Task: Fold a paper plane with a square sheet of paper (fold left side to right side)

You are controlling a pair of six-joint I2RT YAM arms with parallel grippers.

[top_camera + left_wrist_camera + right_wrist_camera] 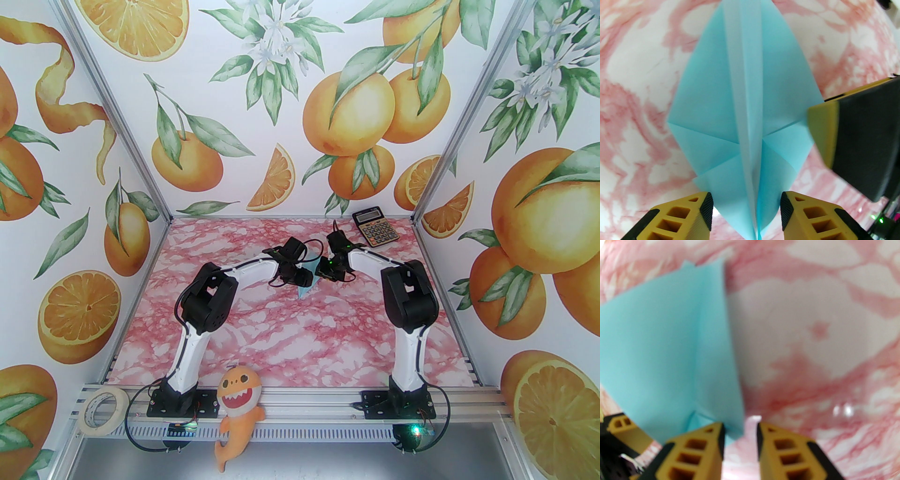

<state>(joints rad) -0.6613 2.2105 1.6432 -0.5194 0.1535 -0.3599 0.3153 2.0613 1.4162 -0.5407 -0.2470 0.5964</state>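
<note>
Pink-marbled tabletop (300, 337), as I log it. Near rail: orange plush shark (239, 408); roll of cream masking tape (103, 410). Mid-table: pale-blue, part-folded square sheet of paper (712, 93), flat. Left gripper (746, 206) straddles its pointed near end, jaws half apart. Right gripper (740, 439) is at its right corner, gap narrow, holding nothing. I judge the paper light, limp and slippery, so I would pinch an outer edge. Far right: black-and-gold calculator (375, 228).

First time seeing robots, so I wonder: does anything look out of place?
An orange plush shark toy slumps over the metal front rail, tail dangling off the edge, and has no part in the folding. The pale light-blue folded paper looks untorn.
</note>
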